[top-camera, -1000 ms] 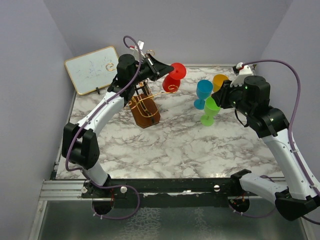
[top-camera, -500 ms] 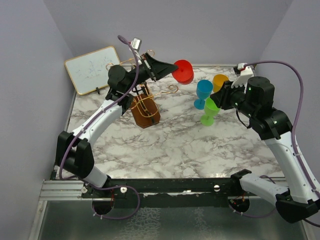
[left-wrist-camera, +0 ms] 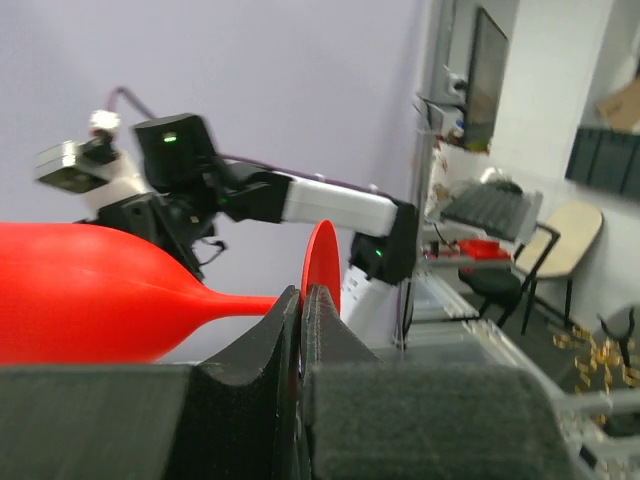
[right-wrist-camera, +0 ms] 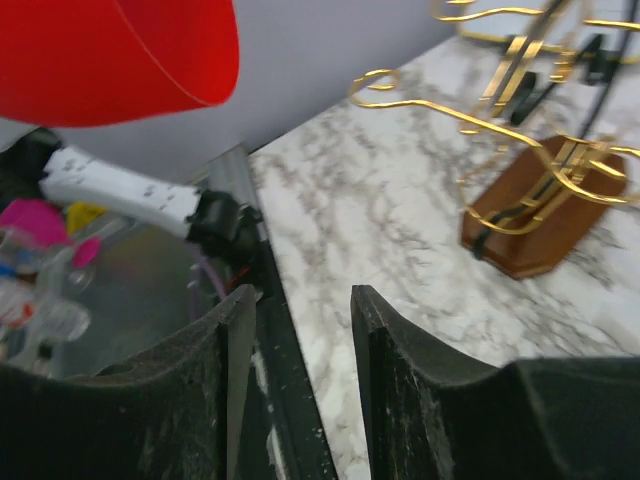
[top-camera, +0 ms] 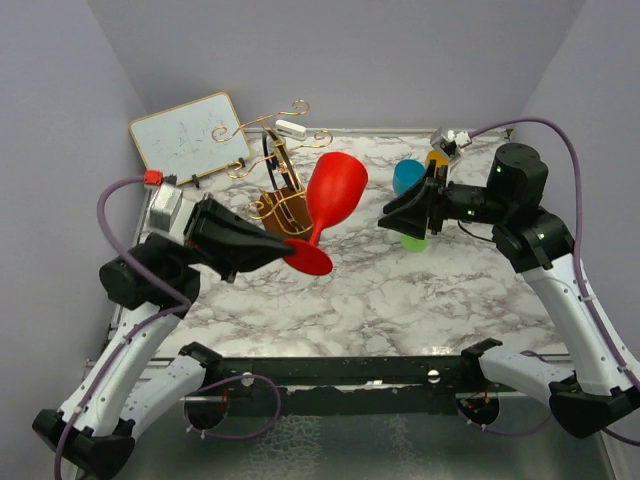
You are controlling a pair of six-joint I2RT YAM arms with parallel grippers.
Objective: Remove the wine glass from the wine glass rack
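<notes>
Your left end effector (top-camera: 283, 250) pinches the red wine glass (top-camera: 335, 192) by its foot so it hangs clear of the wine glass rack (top-camera: 278, 208), while your right end effector (top-camera: 392, 215) stands spread and empty.

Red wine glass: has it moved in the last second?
Yes. The red wine glass, held by the left gripper, has come toward the table's near edge, farther from the white board.

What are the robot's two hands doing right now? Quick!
Left gripper: closed on the foot of the red wine glass.
Right gripper: open, holding nothing.
</notes>
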